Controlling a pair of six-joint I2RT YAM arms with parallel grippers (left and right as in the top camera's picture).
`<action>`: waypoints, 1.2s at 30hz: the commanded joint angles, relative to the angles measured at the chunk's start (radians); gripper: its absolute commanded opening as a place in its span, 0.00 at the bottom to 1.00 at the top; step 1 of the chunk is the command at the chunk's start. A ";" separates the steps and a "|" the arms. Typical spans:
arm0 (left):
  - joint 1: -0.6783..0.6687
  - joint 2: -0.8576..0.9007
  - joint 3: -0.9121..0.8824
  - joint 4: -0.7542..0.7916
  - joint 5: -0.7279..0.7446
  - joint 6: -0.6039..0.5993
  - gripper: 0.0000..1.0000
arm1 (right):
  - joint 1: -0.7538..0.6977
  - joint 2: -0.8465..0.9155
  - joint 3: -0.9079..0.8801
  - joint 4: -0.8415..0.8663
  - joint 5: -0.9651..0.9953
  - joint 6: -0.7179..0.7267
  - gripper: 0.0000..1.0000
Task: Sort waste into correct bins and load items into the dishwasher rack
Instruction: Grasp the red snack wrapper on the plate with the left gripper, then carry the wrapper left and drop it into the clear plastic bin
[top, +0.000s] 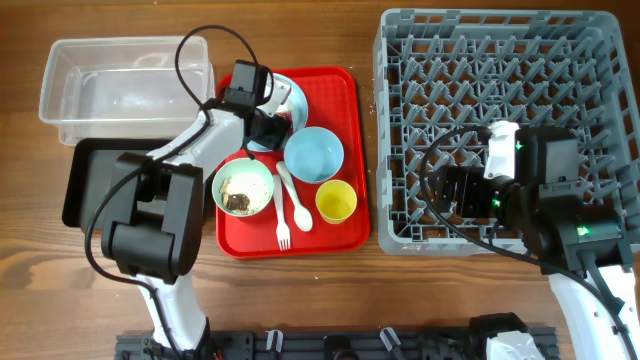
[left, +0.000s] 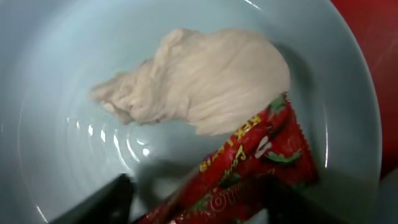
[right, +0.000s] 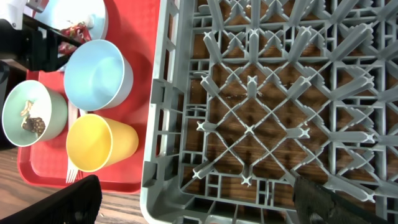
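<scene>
My left gripper (left: 199, 208) is open and down on the light blue plate (left: 56, 93), one finger on either side of the red-and-white snack wrapper (left: 249, 168). A crumpled white tissue lies on the plate just beyond the wrapper. In the overhead view the plate (top: 296, 97) sits at the back of the red tray. In front of it are the light blue bowl (top: 314, 155), the pale green bowl (top: 243, 188) holding brownish scraps, the yellow cup (top: 336, 201), the white spoon (top: 293, 195) and the fork (top: 282, 228). My right gripper (right: 205, 208) is open and empty above the front left corner of the grey dishwasher rack (top: 500, 90).
The clear tub (top: 125, 85) stands at the back left. The black tray (top: 85, 180) is in front of it, partly under my left arm. The red tray (top: 345, 120) lies between these bins and the rack. Bare wooden table shows along the front edge.
</scene>
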 joint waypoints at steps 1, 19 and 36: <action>-0.002 0.024 0.005 -0.027 -0.014 0.010 0.07 | -0.003 0.000 0.012 -0.002 0.012 0.008 1.00; 0.239 -0.393 0.005 0.066 -0.052 -0.366 0.04 | -0.003 0.000 0.012 -0.002 0.013 0.007 1.00; 0.237 -0.325 0.135 -0.048 0.105 -0.354 0.57 | -0.003 0.000 0.012 -0.007 0.013 0.007 1.00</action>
